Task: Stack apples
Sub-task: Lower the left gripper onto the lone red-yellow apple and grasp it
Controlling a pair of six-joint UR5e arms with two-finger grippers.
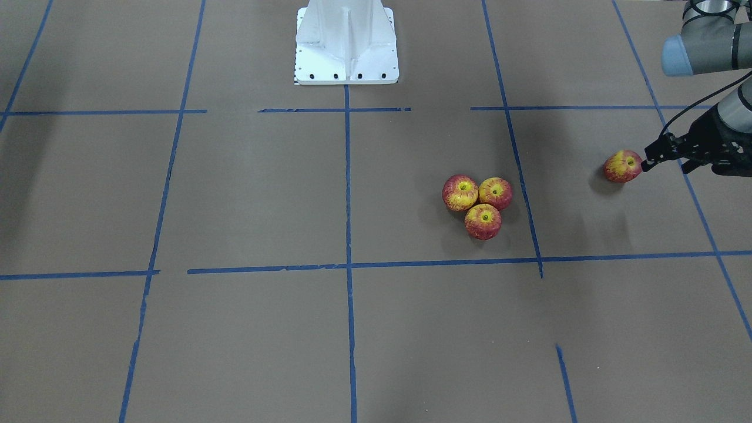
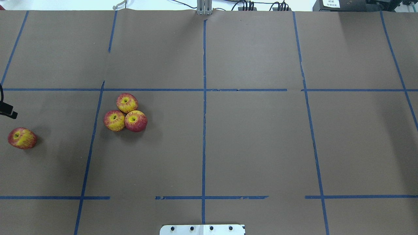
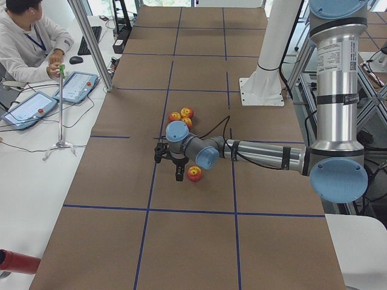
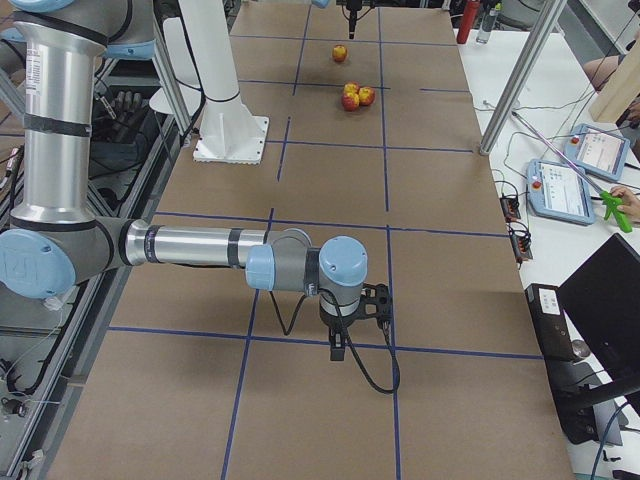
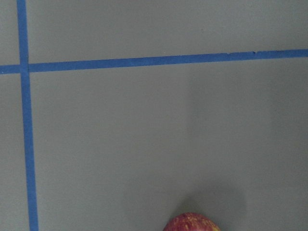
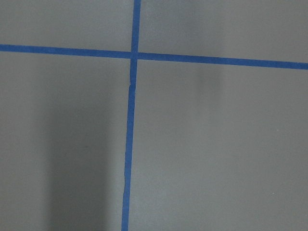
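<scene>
**Q:** Jaws first: how do they stand?

**A:** My left gripper [image 1: 652, 157] has its jaws spread wide, with nothing between them. My right gripper [image 4: 342, 338] shows only in the side camera, so I cannot tell whether it is parted or closed.

**Q:** And the fruit?

**A:** One lone apple [image 1: 623, 165] sits on the brown table [image 1: 235, 194] just beside my left fingertips, off to their side rather than between them. From above, a gap shows between finger and fruit. My left wrist camera catches only its red top at the bottom edge of the view. The other three apples [image 1: 483, 221] huddle together, each touching the other two, stem dimples up. They lie farther out from my left jaws, across a blue tape line [image 1: 517, 158]. None lies on another. All four are well apart from my right jaws, which hang over a tape crossing at the table's other end.
</scene>
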